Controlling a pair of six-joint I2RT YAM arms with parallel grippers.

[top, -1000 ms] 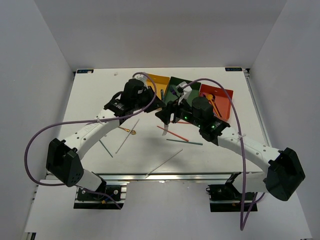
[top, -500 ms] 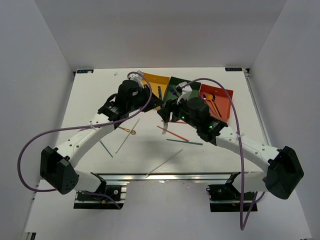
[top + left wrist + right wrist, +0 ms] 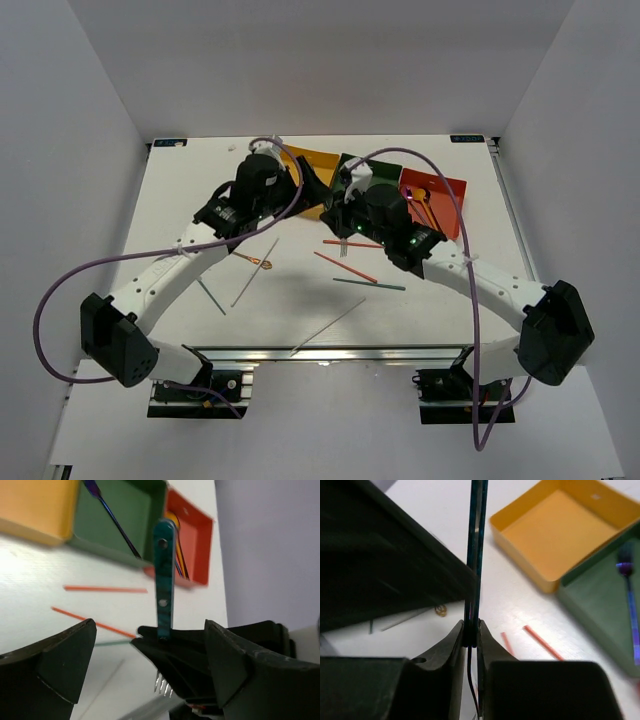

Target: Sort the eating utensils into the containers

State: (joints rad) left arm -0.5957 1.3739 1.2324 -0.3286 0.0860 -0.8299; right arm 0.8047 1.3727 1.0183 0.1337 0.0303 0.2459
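A fork with a teal handle (image 3: 164,575) stands upright between the two grippers, its silver tines (image 3: 164,685) pointing down. My right gripper (image 3: 471,630) is shut on the fork (image 3: 476,555), which shows edge-on there. My left gripper (image 3: 150,625) is open, its fingers (image 3: 55,665) wide on either side of the fork and off it. In the top view both grippers meet in front of the trays, left gripper (image 3: 312,192) and right gripper (image 3: 336,216). The yellow tray (image 3: 316,159), green tray (image 3: 352,166) and red tray (image 3: 448,196) stand in a row at the back.
A purple fork (image 3: 631,605) lies in the green tray; spoons (image 3: 428,205) lie in the red one. On the table lie red chopsticks (image 3: 352,243), a green chopstick (image 3: 370,284), pale chopsticks (image 3: 328,326) and a gold utensil (image 3: 258,261).
My left gripper has opened and let go of the fork. My right gripper has closed on it. Both arms have shifted towards the back trays.
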